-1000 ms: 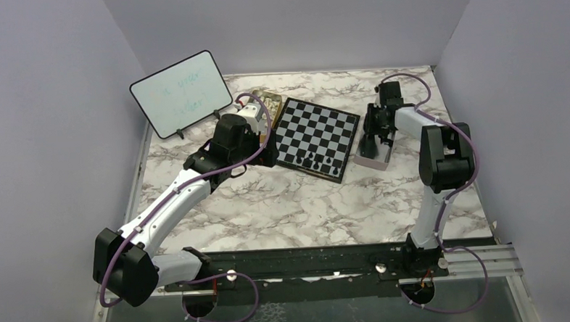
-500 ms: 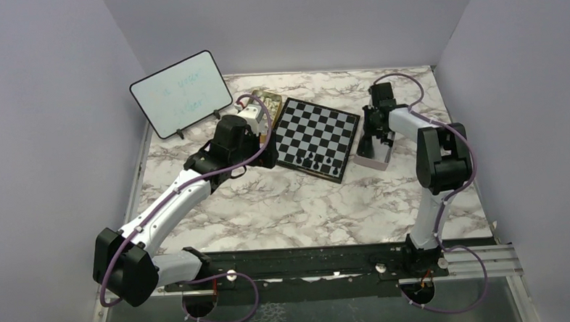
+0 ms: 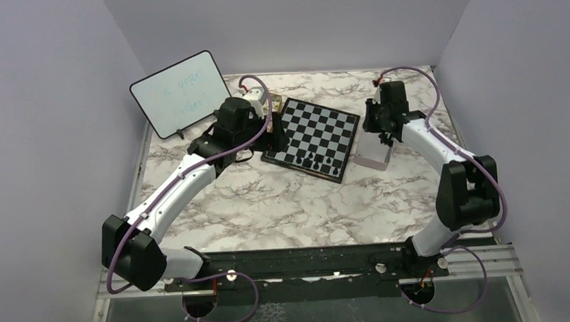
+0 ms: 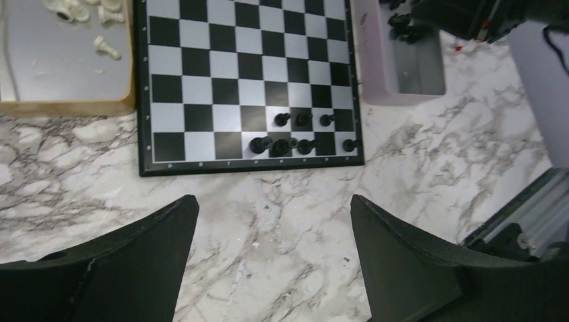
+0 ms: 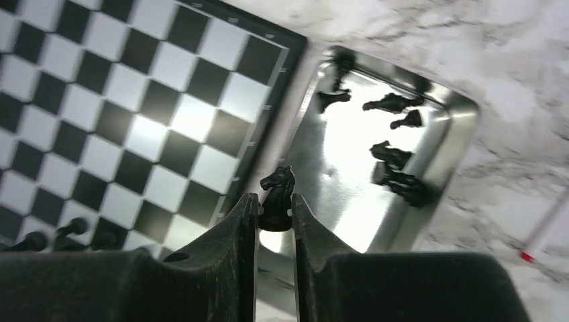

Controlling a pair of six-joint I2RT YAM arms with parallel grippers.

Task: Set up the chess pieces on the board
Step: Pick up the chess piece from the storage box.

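The chessboard (image 3: pixel 317 127) lies at the back middle of the table. Several black chess pieces (image 3: pixel 315 160) stand along its near edge, and they also show in the left wrist view (image 4: pixel 295 132). My right gripper (image 5: pixel 274 200) is shut on a black knight (image 5: pixel 278 182), held above the edge between the board (image 5: pixel 134 100) and a silver tin (image 5: pixel 342 154). Several more black pieces (image 5: pixel 396 171) lie in that tin. My left gripper (image 4: pixel 274 208) is open and empty over bare marble just off the board's edge (image 4: pixel 248 67). Cream-white pieces (image 4: pixel 87 13) lie in a gold tin (image 4: pixel 67 74).
A white dry-erase board (image 3: pixel 181 93) stands at the back left. The gold tin (image 3: pixel 272 100) sits against the board's left side and the silver tin (image 3: pixel 375 157) against its right. Purple walls close in three sides.
My right gripper has risen out of the silver tin with the knight, and its elbow has swung out to the right. My left arm has shifted back toward the board.
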